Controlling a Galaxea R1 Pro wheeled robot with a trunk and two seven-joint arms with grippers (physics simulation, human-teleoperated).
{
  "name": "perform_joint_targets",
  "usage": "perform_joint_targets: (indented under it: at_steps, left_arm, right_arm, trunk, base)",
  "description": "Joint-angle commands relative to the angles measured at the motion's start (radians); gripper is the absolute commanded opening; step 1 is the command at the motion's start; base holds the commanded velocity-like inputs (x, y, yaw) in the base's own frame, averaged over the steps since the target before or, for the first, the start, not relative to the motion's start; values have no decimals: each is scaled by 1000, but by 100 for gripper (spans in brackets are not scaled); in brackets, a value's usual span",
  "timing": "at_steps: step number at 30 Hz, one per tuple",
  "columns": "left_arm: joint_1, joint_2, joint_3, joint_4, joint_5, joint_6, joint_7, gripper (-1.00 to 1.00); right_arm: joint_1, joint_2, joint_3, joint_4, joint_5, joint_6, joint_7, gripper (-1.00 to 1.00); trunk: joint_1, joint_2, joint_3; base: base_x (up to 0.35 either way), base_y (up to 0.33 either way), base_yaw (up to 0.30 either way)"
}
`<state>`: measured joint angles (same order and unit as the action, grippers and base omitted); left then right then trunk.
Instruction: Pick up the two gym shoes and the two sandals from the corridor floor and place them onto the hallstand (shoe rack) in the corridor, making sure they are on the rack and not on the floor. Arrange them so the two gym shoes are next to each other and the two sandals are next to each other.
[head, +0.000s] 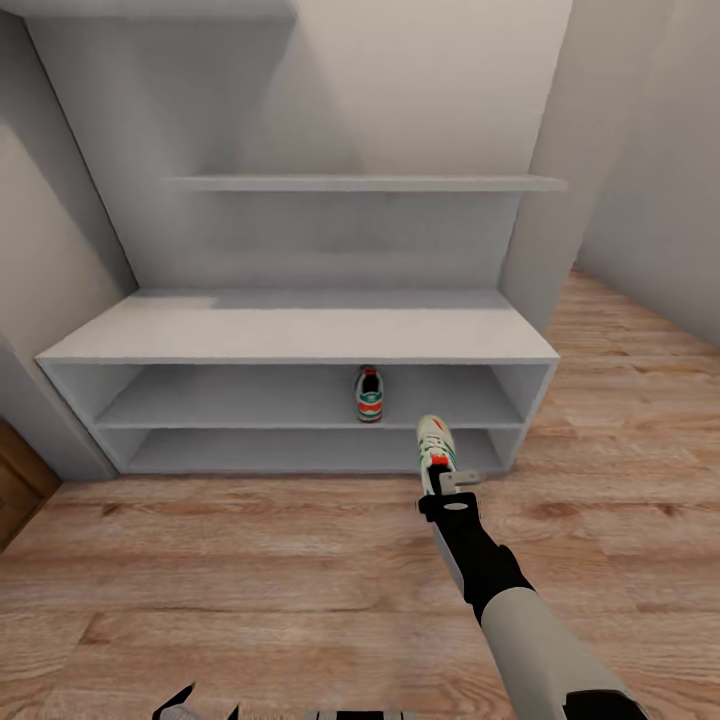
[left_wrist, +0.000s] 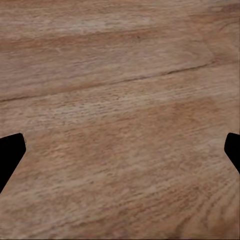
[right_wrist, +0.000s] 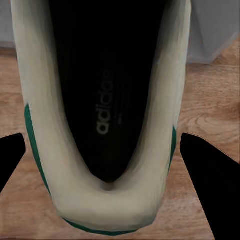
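While clamped on shoe (head: 436, 443) by right gripper (head: 447, 482), could clip shelf (head: 300, 425) ahead, knocking 1 shoe (head: 369, 393) already there.

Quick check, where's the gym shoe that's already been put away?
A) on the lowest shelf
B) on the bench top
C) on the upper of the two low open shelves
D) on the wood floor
C: the cream-white sneaker with green stripes and red-orange heel patch stands on the upper low shelf of the pale grey-white hallstand, under the bench top.
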<state>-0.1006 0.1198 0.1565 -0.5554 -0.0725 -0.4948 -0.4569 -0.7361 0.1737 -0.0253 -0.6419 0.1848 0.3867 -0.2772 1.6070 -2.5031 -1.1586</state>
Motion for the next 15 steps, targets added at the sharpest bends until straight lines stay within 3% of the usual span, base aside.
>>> perform_joint_targets:
  at_steps: [1, 6, 15]
  left_arm:
    - [-1, -1, 8, 2, -7, -4, -7, 100]
    - [2, 1, 13, 5, -8, -6, -4, 100]
    - [6, 3, 12, 13, -6, -6, -2, 100]
  right_arm:
    - [0, 1, -2, -2, 12, 8, 1, -100]
    - [0, 1, -2, -1, 12, 8, 1, -100]
    - [0, 1, -2, -1, 13, 7, 1, -100]
  trunk:
    - [0, 0, -2]
    - [0, 0, -5]
    - [0, 0, -6]
  base:
    - [0, 0, 182]
    - [0, 0, 99]
    - [1, 0, 6]
